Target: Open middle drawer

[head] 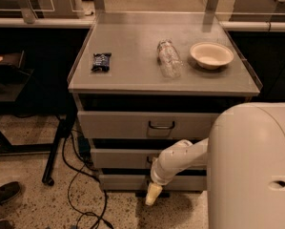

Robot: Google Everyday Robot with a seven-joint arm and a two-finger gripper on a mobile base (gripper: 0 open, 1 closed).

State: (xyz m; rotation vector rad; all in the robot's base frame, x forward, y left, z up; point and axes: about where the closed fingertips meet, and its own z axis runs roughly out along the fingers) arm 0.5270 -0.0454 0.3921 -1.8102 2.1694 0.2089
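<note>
We judge the middle drawer [118, 158] unopened; our gripper [153, 195] hangs just below it, spread wide open.

Lighting is warm and dim and falls from above. The grey surface [132, 66] is bright, with a soft sheen toward its rear edge. Deep shadow fills the gap above the middle drawer [118, 158] and the space left of the cabinet. The gripper [153, 194] hangs low near the speckled floor [32, 204], where a darker patch surrounds it.
</note>
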